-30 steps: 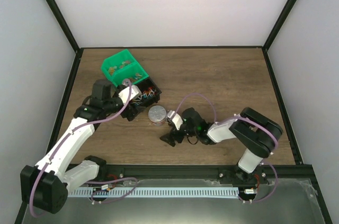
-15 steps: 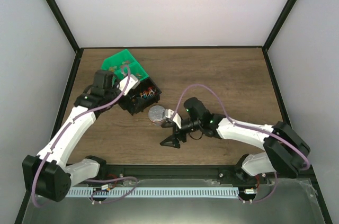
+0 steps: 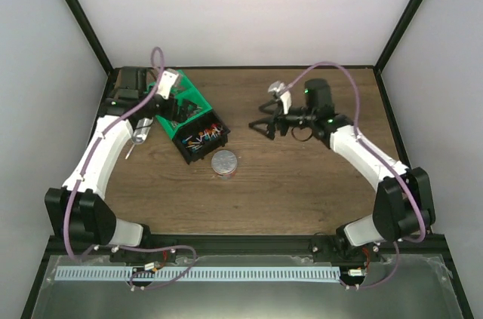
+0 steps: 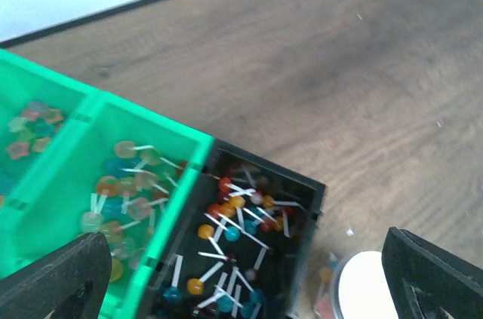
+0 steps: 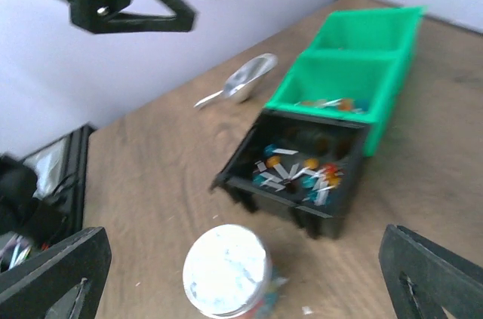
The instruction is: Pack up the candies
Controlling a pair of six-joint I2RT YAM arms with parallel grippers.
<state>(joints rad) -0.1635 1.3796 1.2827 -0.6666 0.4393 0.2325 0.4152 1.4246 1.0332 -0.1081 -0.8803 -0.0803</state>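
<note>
Both my hands are open wide, and nothing is in them. My left hand hangs over the boxes at the back left. My right hand hangs in the air to the right of them, well apart, and it points their way.

The biggest thing is the brown wood table. On it sit the green boxes, two joined together. They hold pale sweets in soft colours. I cannot tell what kind the sweets in the far green box are.

A black box touches the near end of the green boxes. It is a bit smaller. The candies lie inside it in a messy heap. They are red, orange and blue, and each has a thin white stick.

A little round jar with a white lid stands on the table just beside the black box, on the side closer to me. A few coloured bits show at its side, but they are too blurry for me to name.

A shiny metal scoop lies flat on the wood to the left of the boxes, near my left arm.
</note>
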